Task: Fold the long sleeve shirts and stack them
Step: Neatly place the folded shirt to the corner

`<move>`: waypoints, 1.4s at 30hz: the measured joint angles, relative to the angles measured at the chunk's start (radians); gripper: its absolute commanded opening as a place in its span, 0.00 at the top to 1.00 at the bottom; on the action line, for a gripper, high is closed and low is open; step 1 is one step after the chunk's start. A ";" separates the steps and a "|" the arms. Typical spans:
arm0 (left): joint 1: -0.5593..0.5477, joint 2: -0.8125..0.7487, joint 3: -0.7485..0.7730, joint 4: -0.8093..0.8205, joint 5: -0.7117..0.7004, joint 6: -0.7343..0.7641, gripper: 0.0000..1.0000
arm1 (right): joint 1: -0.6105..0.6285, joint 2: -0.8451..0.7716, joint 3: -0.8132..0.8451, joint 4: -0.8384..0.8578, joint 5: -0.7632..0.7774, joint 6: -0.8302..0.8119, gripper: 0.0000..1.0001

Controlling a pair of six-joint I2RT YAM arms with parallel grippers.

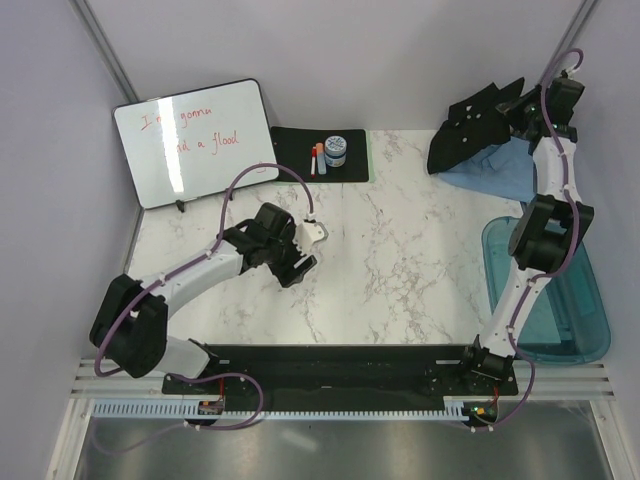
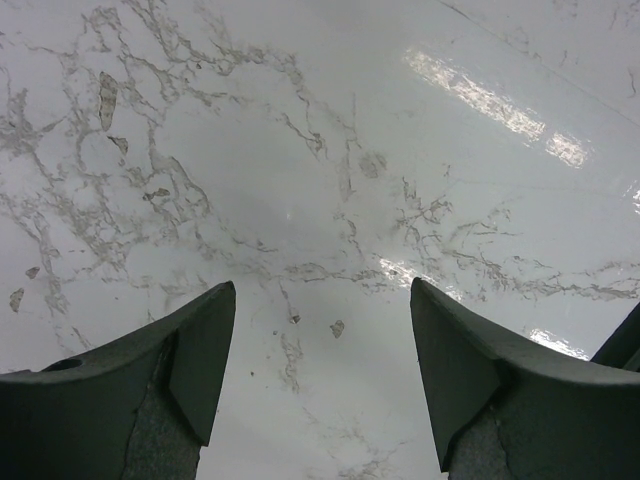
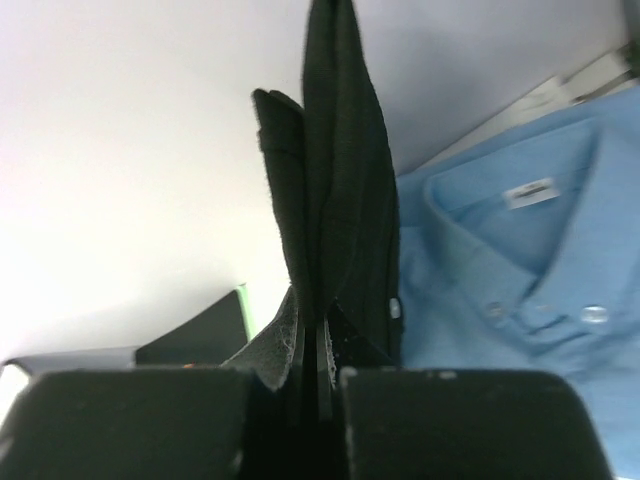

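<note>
The black shirt [image 1: 472,128] hangs bunched at the far right of the table, lifted by my right gripper [image 1: 515,105], which is shut on its fabric; in the right wrist view the black cloth [image 3: 335,180] is pinched between the fingers. The light blue shirt [image 1: 498,172] lies flat under and beside it, collar and buttons showing in the right wrist view [image 3: 520,260]. My left gripper [image 1: 308,247] is open and empty, low over bare marble at centre left; the left wrist view shows its fingers [image 2: 195,350] wide apart.
A whiteboard [image 1: 195,140] with red writing lies at the far left. A black green-edged mat [image 1: 318,154] at the back holds a small jar [image 1: 336,151] and markers. A teal plastic bin [image 1: 565,300] sits off the table's right edge.
</note>
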 measured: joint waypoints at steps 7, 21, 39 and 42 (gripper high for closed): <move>0.000 0.032 0.006 -0.013 0.000 0.002 0.22 | -0.035 0.003 0.000 -0.018 0.046 -0.148 1.00; 0.000 0.049 0.038 -0.031 0.000 0.011 0.23 | -0.058 0.140 0.000 -0.019 0.093 -0.458 1.00; 0.001 0.056 0.051 -0.084 0.009 0.010 0.20 | -0.070 0.151 0.001 -0.008 0.200 -0.731 0.06; 0.013 0.056 0.070 -0.103 0.023 -0.002 0.20 | -0.069 0.126 0.000 -0.017 0.198 -0.770 0.02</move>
